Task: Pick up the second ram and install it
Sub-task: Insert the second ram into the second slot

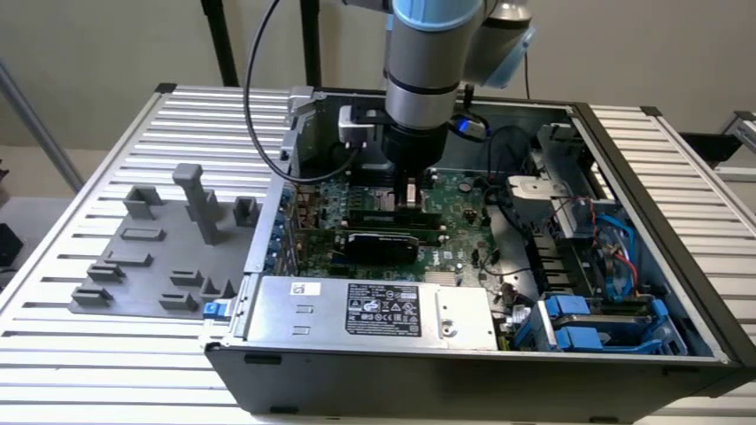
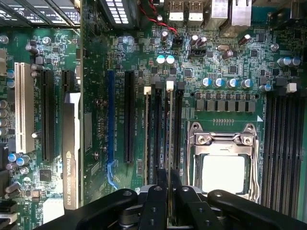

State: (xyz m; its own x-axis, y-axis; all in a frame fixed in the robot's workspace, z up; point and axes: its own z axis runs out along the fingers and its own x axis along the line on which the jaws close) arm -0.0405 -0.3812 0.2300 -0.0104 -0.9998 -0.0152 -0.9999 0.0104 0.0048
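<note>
The second ram (image 2: 169,129) appears edge-on as a thin pale line along one of the black memory slots (image 2: 158,134) left of the processor socket. My gripper (image 2: 169,175) is shut on its near end, with one black finger (image 2: 162,184) on each side. I cannot tell whether the stick is seated or just above the slot. Another thin stick (image 2: 146,139) stands in a neighbouring slot. In the exterior view my gripper (image 1: 408,195) points straight down onto the green motherboard (image 1: 455,199) inside the open computer case (image 1: 473,363).
The square silver processor (image 2: 223,172) lies in its socket beside the slots. A black graphics card (image 2: 72,153) stands in an expansion slot. More memory slots (image 2: 283,143) lie past the socket. The grey fixture (image 1: 165,257) sits outside the case, and the power supply (image 1: 378,310) lies along its front.
</note>
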